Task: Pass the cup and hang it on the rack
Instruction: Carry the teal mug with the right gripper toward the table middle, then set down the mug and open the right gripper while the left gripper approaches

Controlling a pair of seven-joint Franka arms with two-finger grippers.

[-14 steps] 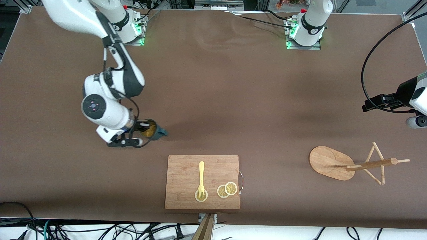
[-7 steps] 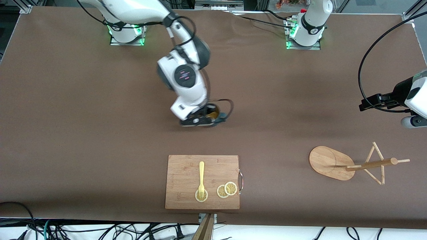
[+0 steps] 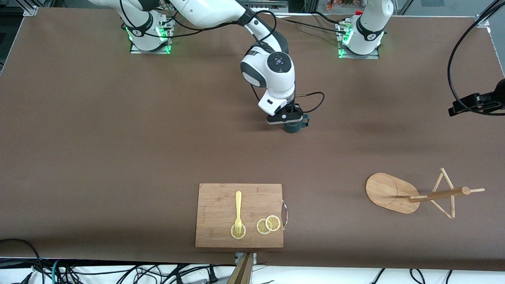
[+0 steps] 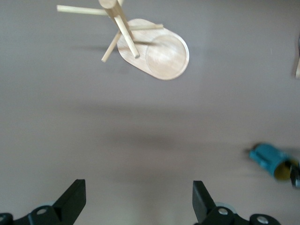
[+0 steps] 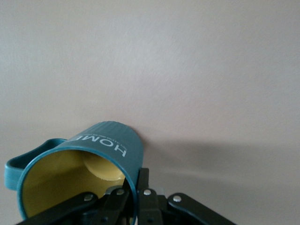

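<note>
1. Two arms: the right gripper (image 3: 292, 120) has its jaws clamped on the cup (image 3: 292, 126) rim, carried over the counter (image 3: 118, 138), well apart from the rack (image 3: 414, 194).
2. Left gripper (image 4: 136, 208), jaws spread and empty, is over the counter near the rack, with the cup off toward the right arm's end.

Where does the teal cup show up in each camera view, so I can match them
Front view: cup mid-table, under the right gripper.
Left wrist view: cup at the frame's edge.
Right wrist view: cup fills the foreground, rim clamped.
Shared landmark: the cup itself; the rack shows in only two views.
</note>
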